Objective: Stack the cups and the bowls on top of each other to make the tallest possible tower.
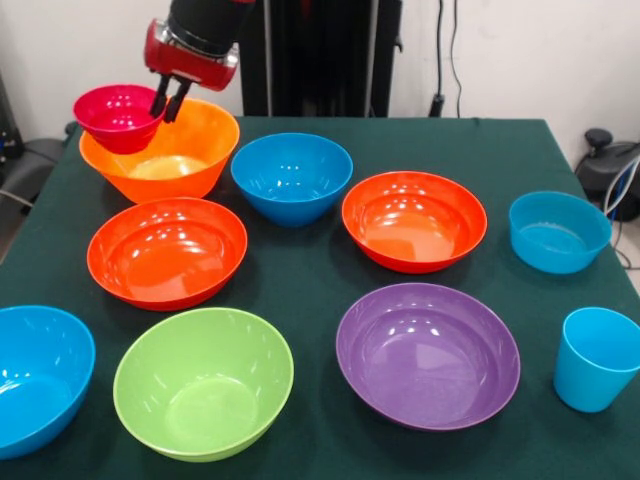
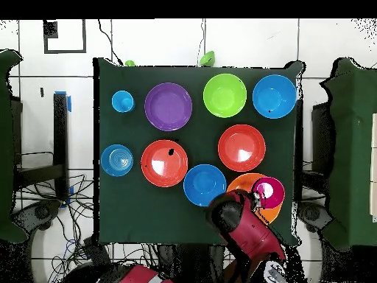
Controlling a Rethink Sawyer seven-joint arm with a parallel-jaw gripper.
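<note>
Up at the far corner of the green surface (image 1: 330, 255), the small magenta bowl (image 1: 118, 115) hangs tilted over the rim of the large yellow-orange bowl (image 1: 165, 150), its edge pinched between the fingers of the red end effector (image 1: 170, 100). Beside these sit a blue bowl (image 1: 291, 176) and two red-orange bowls (image 1: 167, 250) (image 1: 414, 219). Nearer lie lime green (image 1: 203, 381), purple (image 1: 428, 354) and another blue bowl (image 1: 38, 377). The small pale-blue bowl (image 1: 558, 231) and the light-blue tumbler (image 1: 598, 358) stand apart at the opposite side.

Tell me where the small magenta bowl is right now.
In the front view the magenta bowl is at upper left, held by the gripper on its rim, over the yellow-orange bowl's left edge, with a red-orange bowl nearer the camera.
</note>
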